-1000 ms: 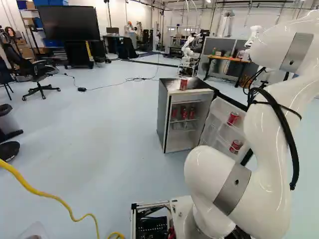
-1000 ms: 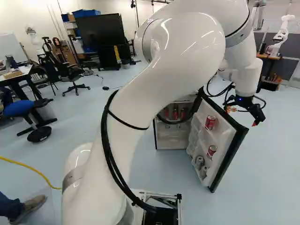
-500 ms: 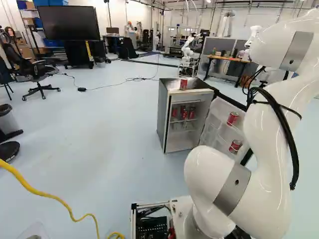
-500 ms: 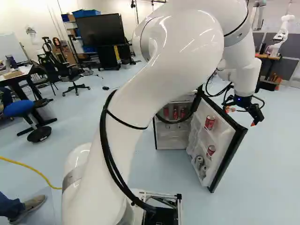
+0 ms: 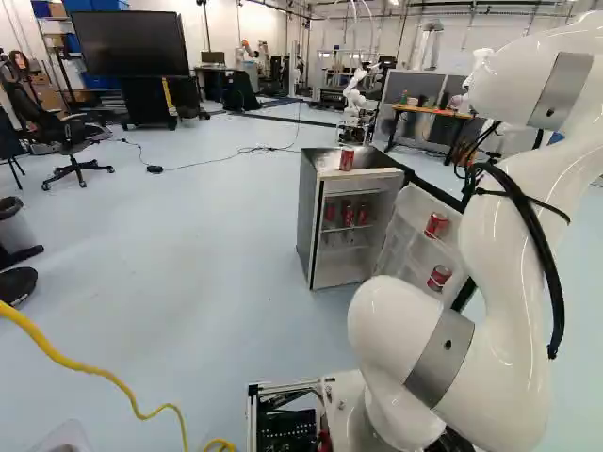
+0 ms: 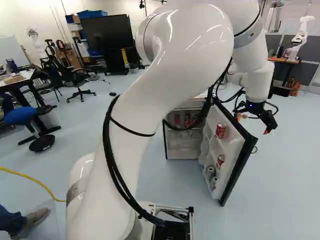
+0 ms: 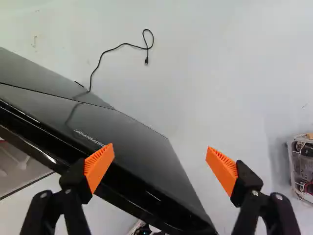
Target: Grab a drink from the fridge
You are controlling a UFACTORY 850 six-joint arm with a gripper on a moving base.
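In the right base view my gripper (image 6: 256,112) is just beyond the outer side of the open fridge door (image 6: 231,150). The wrist view shows the gripper (image 7: 160,164) open, its orange pads wide apart, with the door's dark edge (image 7: 142,196) under and between them; nothing is gripped. The fridge (image 5: 325,226) stands with its door swung wide. Red cans (image 5: 348,216) are on an inner shelf, and more cans (image 6: 221,130) sit in the door racks. One red can (image 5: 347,159) stands upright on top.
A black cable (image 7: 122,45) lies on the floor behind the fridge. Another robot (image 5: 354,99) stands at the back near a wooden table (image 5: 433,111). A yellow cable (image 5: 85,369) runs along the floor at the left, and an office chair (image 5: 71,141) is further back.
The door has swung slightly toward the fridge, its cans moving with it. My arm and gripper have shifted slightly left in the right base view. The base has not moved.
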